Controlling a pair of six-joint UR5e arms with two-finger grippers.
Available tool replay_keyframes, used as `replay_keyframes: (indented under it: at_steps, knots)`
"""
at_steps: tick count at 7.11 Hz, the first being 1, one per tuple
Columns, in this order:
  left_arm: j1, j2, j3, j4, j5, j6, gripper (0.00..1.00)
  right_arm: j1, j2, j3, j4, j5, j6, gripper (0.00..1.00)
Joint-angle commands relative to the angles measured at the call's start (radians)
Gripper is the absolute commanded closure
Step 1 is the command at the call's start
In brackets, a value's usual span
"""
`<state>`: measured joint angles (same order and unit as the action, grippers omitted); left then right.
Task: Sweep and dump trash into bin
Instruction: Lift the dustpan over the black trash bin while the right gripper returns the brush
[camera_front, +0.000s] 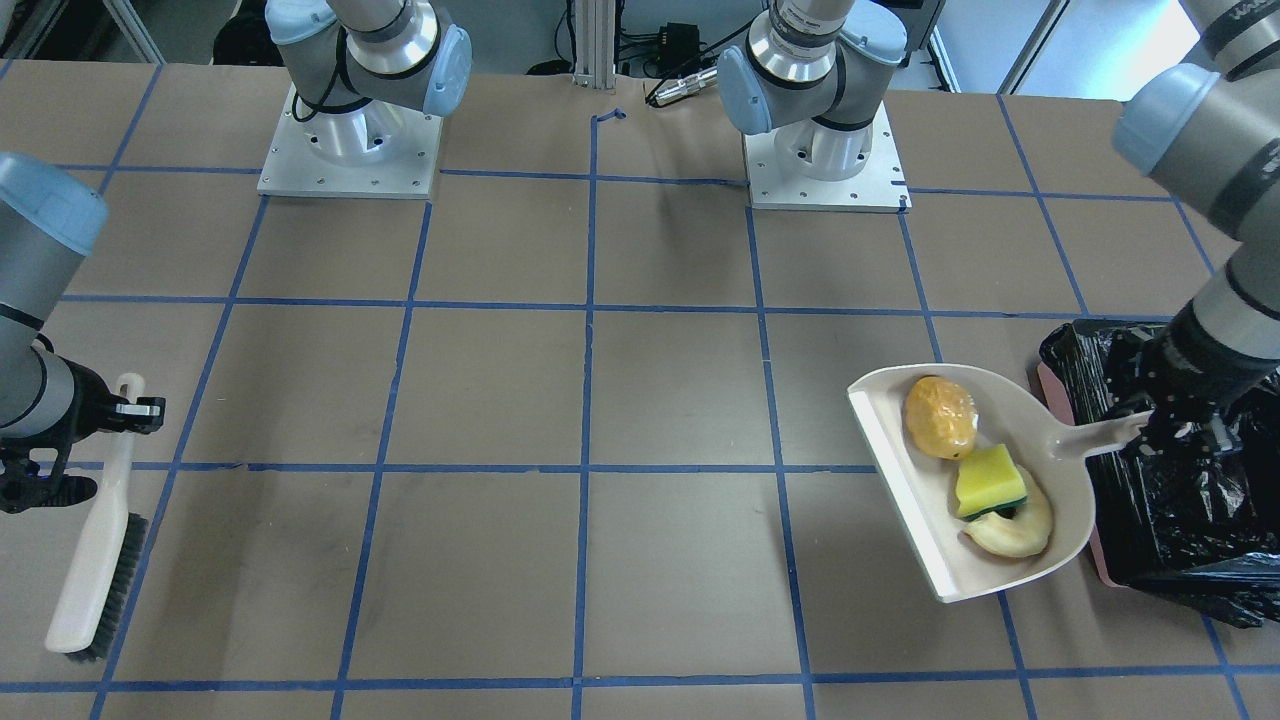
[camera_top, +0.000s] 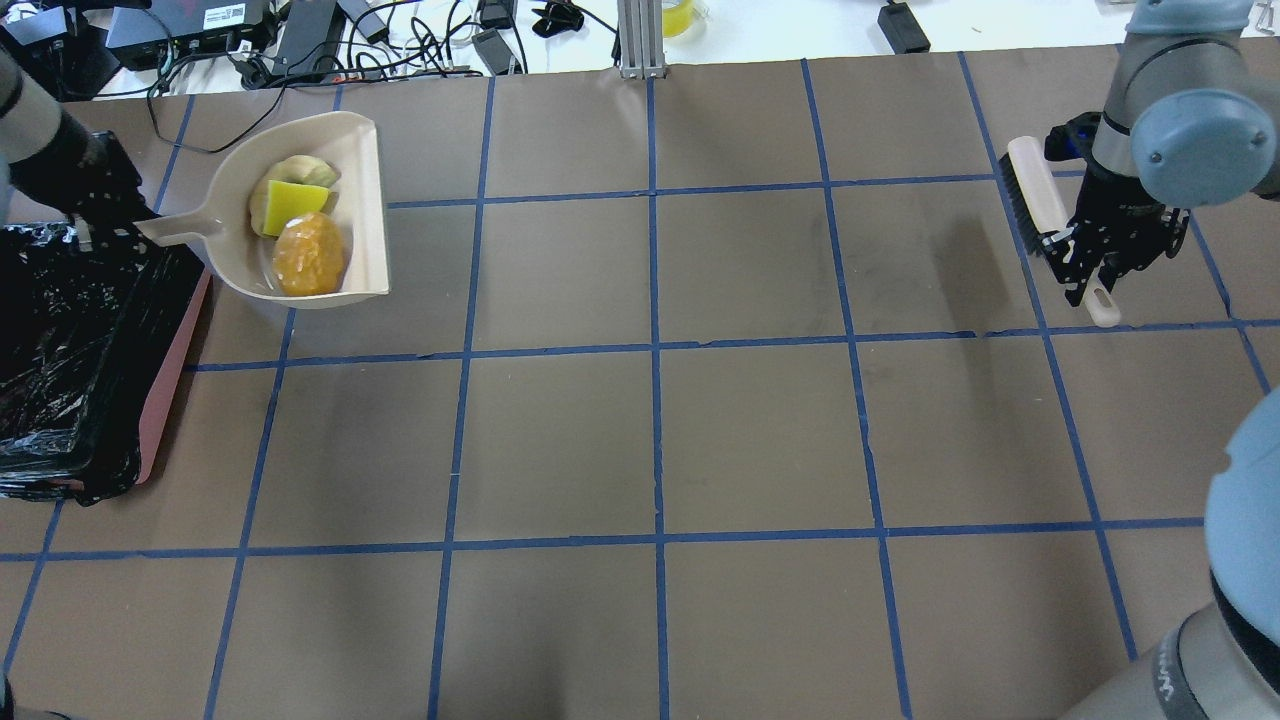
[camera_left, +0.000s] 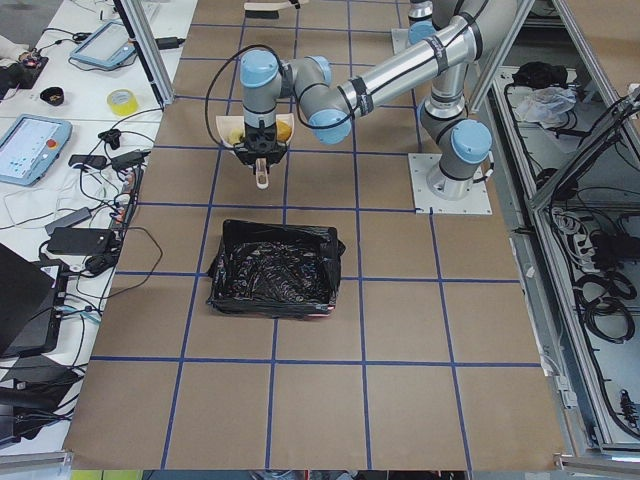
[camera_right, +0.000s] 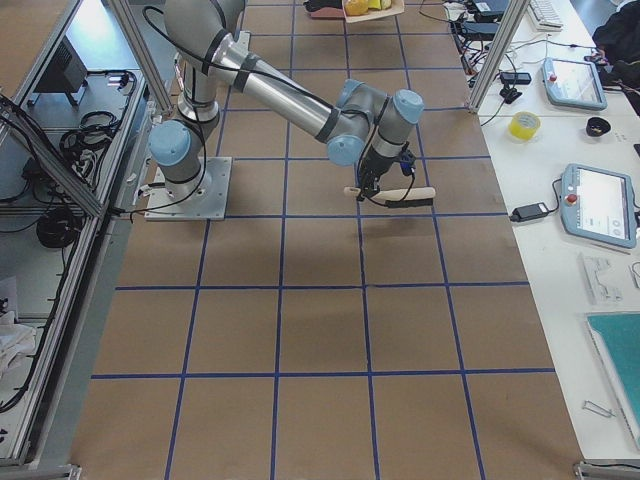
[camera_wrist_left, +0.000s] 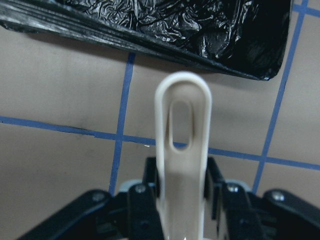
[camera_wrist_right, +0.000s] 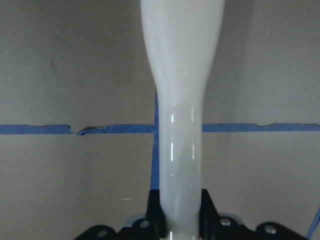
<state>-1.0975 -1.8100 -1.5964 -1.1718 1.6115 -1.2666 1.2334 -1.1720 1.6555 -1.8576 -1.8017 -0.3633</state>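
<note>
Three trash pieces, a golden-brown wrinkled oval lump (camera_top: 309, 255), a yellow-green wedge (camera_top: 292, 203) and a pale yellow curved rind slice (camera_top: 305, 168), lie together in the beige plastic dustpan (camera_top: 368, 200) at the bench's (camera_top: 650, 440) 10 o'clock. The left end effector (camera_wrist_left: 182, 192) clamps its handle just beside the pink rectangular black-bagged bin (camera_top: 176, 365) at 9 o'clock. The right end effector (camera_top: 1085, 258) grips the white bristle brush (camera_top: 1030, 185) at 2 o'clock.
</note>
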Motion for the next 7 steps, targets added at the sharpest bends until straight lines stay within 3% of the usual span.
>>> replay_keyframes:
  at_steps: [1,5,7]
  knots:
    - [0.140,-0.034,0.114,-0.055,0.005,0.230,1.00,-0.015,0.014,0.024,-0.038,0.010,-0.025,1.00]
    - [0.329,-0.103,0.214,-0.008,0.007,0.666,1.00,-0.012,0.006,0.064,-0.023,0.042,0.023,1.00]
    - [0.360,-0.165,0.228,0.113,0.008,0.786,1.00,-0.012,0.008,0.081,-0.035,0.044,0.017,1.00]
